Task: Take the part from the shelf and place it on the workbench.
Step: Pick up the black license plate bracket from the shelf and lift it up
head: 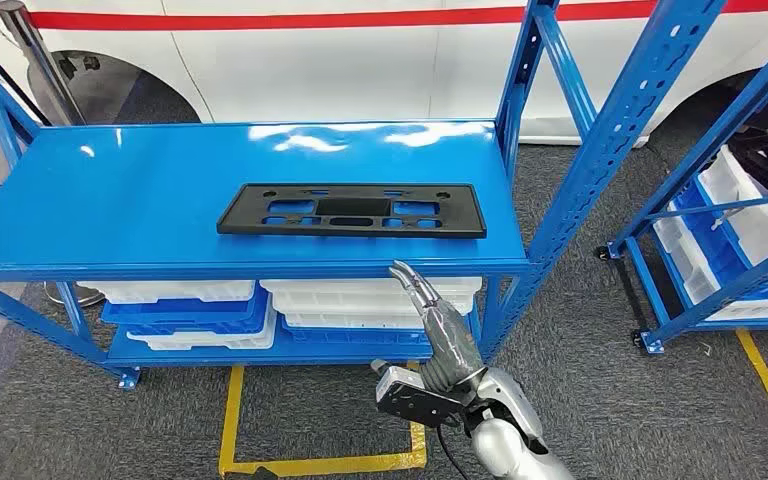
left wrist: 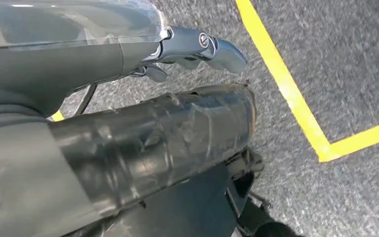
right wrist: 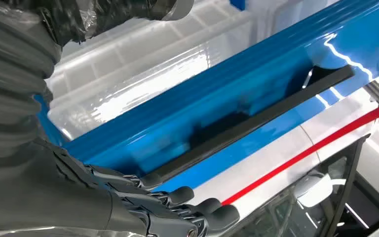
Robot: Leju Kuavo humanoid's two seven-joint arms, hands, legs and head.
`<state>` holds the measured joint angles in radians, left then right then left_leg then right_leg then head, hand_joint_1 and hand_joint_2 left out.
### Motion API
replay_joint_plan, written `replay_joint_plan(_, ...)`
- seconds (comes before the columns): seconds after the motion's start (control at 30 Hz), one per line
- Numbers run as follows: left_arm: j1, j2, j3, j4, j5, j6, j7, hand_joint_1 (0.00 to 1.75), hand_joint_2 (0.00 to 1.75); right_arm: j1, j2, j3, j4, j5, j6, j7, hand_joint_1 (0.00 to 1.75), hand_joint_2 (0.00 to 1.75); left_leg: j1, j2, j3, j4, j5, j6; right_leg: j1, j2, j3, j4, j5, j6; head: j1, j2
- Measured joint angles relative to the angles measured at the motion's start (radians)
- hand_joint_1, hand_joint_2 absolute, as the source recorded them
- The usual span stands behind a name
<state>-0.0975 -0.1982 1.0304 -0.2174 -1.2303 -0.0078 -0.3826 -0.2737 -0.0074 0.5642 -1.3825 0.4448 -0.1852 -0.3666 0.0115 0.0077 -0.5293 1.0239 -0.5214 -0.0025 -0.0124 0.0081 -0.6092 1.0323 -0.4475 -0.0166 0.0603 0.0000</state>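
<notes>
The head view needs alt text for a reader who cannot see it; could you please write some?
A flat black plastic part with cut-outs lies on the top level of a blue shelf. The robot's right hand reaches up toward the shelf's front edge, not touching the part. White and blue trays are stacked on the lower level.

right hand [right wrist: 143, 207] empty, fingers extended | flat black plastic panel [right wrist: 256, 121] just ahead on glossy blue metal shelf [right wrist: 187, 118] | white plastic bins [right wrist: 143, 74] underneath
</notes>
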Motion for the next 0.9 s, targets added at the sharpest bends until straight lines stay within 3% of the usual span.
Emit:
replay_joint_plan(0.07, 0.0, 0.0, 0.0, 0.0, 0.0, 0.0, 0.0, 0.0, 0.0, -0.002, 0.0, -0.002, 0.0, 0.002, -0.002, 0.0, 0.0, 1.75, 0.001, -0.001, -0.027, 0.056, -0.024, -0.002, 0.001, -0.002, 0.006, -0.001, -0.004, -0.005, -0.001, 0.0)
replay_joint_plan(0.13, 0.0, 0.0, 0.0, 0.0, -0.001, 0.0, 0.001, 0.0, 0.0, -0.002, -0.001, -0.005, 0.0, 0.006, -0.004, -0.001, 0.0, 1.75, 0.001, -0.001, -0.098, 0.188, -0.073, -0.007, 0.002, -0.004, 0.016, -0.003, -0.011, -0.013, -0.002, 0.0)
replay_joint_plan(0.17, 0.001, 0.0, 0.0, 0.0, -0.001, 0.0, 0.002, 0.0, 0.0, -0.001, -0.002, -0.006, 0.001, 0.008, -0.005, -0.001, 0.0, 1.75, 0.001, -0.001, -0.138, 0.249, -0.086, -0.009, 0.004, -0.003, 0.02, -0.002, -0.015, -0.016, -0.002, 0.0)
replay_joint_plan(0.2, 0.002, 0.0, 0.0, 0.0, -0.001, 0.0, 0.003, 0.0, 0.0, 0.0, -0.002, -0.008, 0.002, 0.01, -0.005, -0.002, 0.0, 1.75, 0.002, -0.001, -0.165, 0.282, -0.08, -0.009, 0.004, -0.002, 0.025, -0.002, -0.02, -0.017, -0.002, 0.0)
replay_joint_plan(0.23, 0.003, 0.0, 0.0, 0.0, -0.001, -0.001, 0.004, 0.0, 0.0, 0.001, -0.002, -0.009, 0.003, 0.014, -0.006, -0.002, 0.0, 1.75, 0.002, -0.001, -0.174, 0.274, -0.052, -0.008, 0.005, 0.0, 0.032, -0.002, -0.025, -0.016, -0.002, 0.0)
replay_joint_plan(0.27, 0.004, 0.0, 0.0, 0.0, -0.002, -0.001, 0.004, 0.0, 0.0, 0.001, -0.003, -0.01, 0.004, 0.017, -0.007, -0.003, 0.0, 1.75, 0.001, -0.001, -0.163, 0.226, -0.006, -0.006, 0.006, 0.002, 0.042, -0.002, -0.032, -0.015, -0.002, 0.0)
replay_joint_plan(0.33, 0.004, 0.0, 0.0, 0.0, -0.004, -0.001, 0.005, 0.0, 0.0, 0.001, -0.003, -0.011, 0.005, 0.023, -0.009, -0.005, 0.0, 1.75, -0.002, -0.002, -0.114, 0.089, 0.076, 0.003, 0.008, 0.005, 0.056, -0.001, -0.045, -0.009, -0.002, 0.0)
replay_joint_plan(0.37, 0.002, 0.0, 0.0, 0.0, -0.005, -0.001, 0.006, 0.0, 0.0, 0.0, -0.003, -0.012, 0.005, 0.027, -0.012, -0.007, 0.0, 1.75, -0.004, -0.002, -0.094, 0.039, 0.093, 0.008, 0.009, 0.006, 0.059, 0.0, -0.05, -0.004, -0.002, 0.0)
replay_joint_plan(0.43, -0.002, 0.001, -0.001, 0.0, -0.007, 0.0, 0.008, 0.0, 0.0, 0.0, -0.003, -0.014, 0.006, 0.035, -0.017, -0.012, 0.0, 1.75, -0.009, -0.003, -0.081, 0.009, 0.085, 0.016, 0.01, 0.005, 0.057, 0.0, -0.055, 0.006, -0.001, 0.0)
replay_joint_plan(0.53, -0.002, 0.0, -0.001, 0.0, -0.007, 0.0, 0.011, 0.0, 0.0, 0.0, -0.003, -0.017, 0.004, 0.044, -0.023, -0.016, 0.0, 1.75, -0.003, -0.005, -0.065, -0.008, 0.079, 0.031, 0.009, 0.004, 0.062, 0.012, -0.072, 0.022, 0.0, 0.0)
replay_joint_plan(0.6, -0.004, -0.001, -0.001, 0.0, -0.008, 0.0, 0.011, 0.0, 0.0, -0.002, -0.004, -0.02, 0.004, 0.05, -0.026, -0.018, 0.0, 1.75, 0.001, -0.004, -0.048, -0.019, 0.075, 0.042, 0.004, 0.002, 0.019, 0.104, -0.114, 0.031, 0.002, 0.0)
replay_joint_plan(0.67, -0.006, -0.002, -0.001, 0.0, -0.008, 0.0, 0.012, 0.0, 0.0, 0.001, -0.005, -0.02, 0.005, 0.059, -0.03, -0.019, 0.0, 1.75, 0.001, -0.003, -0.037, -0.019, 0.065, 0.047, 0.001, 0.0, -0.064, 0.239, -0.155, 0.037, 0.003, 0.0)
replay_joint_plan(0.7, -0.005, -0.002, -0.001, 0.0, -0.008, 0.0, 0.012, 0.0, 0.0, 0.004, -0.006, -0.02, 0.006, 0.064, -0.033, -0.019, 0.0, 1.75, 0.001, -0.004, -0.03, -0.019, 0.059, 0.048, -0.001, 0.0, -0.095, 0.276, -0.153, 0.04, 0.003, 0.0)
replay_joint_plan(0.73, -0.004, -0.002, -0.001, 0.0, -0.008, 0.0, 0.012, 0.0, 0.0, 0.006, -0.008, -0.02, 0.007, 0.069, -0.037, -0.018, 0.0, 1.75, 0.0, -0.004, -0.022, -0.018, 0.052, 0.047, -0.002, -0.001, -0.109, 0.277, -0.131, 0.041, 0.003, 0.0)
replay_joint_plan(0.77, -0.003, -0.002, -0.001, 0.0, -0.008, 0.0, 0.013, 0.0, 0.0, 0.008, -0.009, -0.021, 0.007, 0.072, -0.04, -0.018, 0.0, 1.75, 0.0, -0.005, -0.012, -0.018, 0.044, 0.045, -0.003, -0.002, -0.104, 0.241, -0.09, 0.041, 0.003, 0.0)
replay_joint_plan(0.83, -0.002, -0.003, -0.001, 0.0, -0.008, 0.001, 0.013, 0.0, 0.0, 0.008, -0.01, -0.025, 0.007, 0.077, -0.045, -0.015, 0.0, 1.75, -0.001, -0.006, 0.01, -0.016, 0.025, 0.038, -0.001, -0.004, -0.059, 0.11, -0.004, 0.037, 0.004, 0.0)
replay_joint_plan(0.9, -0.003, -0.004, -0.001, 0.0, -0.008, 0.001, 0.014, 0.0, 0.0, 0.008, -0.011, -0.031, 0.008, 0.078, -0.049, -0.013, 0.0, 1.75, -0.004, -0.007, 0.02, -0.015, 0.011, 0.026, 0.004, -0.006, -0.021, 0.025, 0.017, 0.027, 0.003, 0.0)
